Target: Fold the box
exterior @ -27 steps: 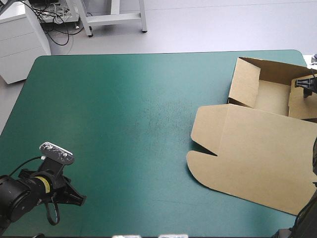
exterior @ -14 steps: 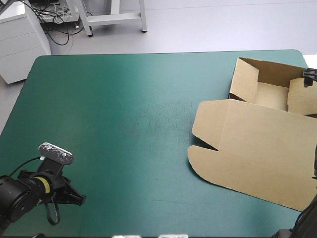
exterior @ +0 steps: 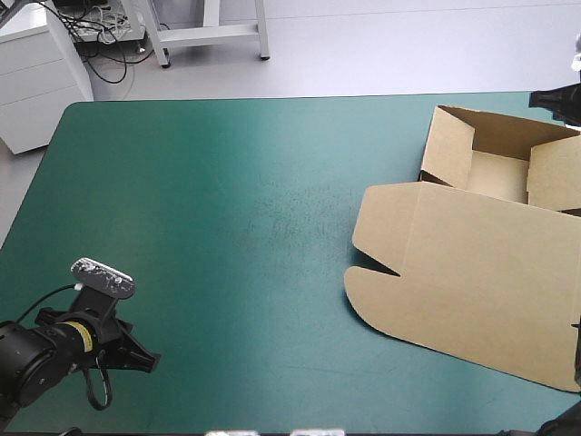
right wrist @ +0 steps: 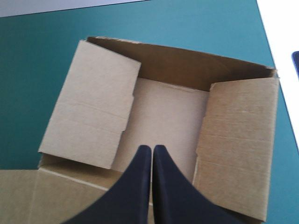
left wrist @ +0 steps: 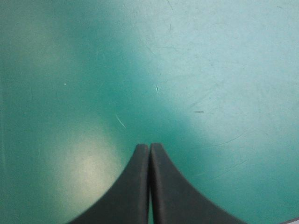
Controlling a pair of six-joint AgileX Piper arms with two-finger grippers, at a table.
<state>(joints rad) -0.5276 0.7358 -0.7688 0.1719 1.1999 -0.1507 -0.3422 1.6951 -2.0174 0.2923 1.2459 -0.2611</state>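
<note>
The brown box (exterior: 472,272) lies at the table's right side. Its tray (exterior: 497,174) is open with walls raised, and the lid lies flat toward the near edge. Looking down from the right wrist, I see the tray floor (right wrist: 163,116) between two side flaps that lean inward. My right gripper (right wrist: 152,148) is shut and empty, raised above the tray. From above, the right gripper (exterior: 542,97) shows by the tray's far right corner. My left gripper (exterior: 150,362) rests low at the near left, and the left gripper (left wrist: 149,146) is shut over bare teal-green cover.
The table's far edge (exterior: 300,97) runs just behind the tray, and the rounded far right corner is close beside it. The lid's near corner reaches almost to the table's right edge.
My right gripper has risen out of the tray and drawn back toward the table's far right corner. The tray's right flap now stands free. The left arm has barely moved.
</note>
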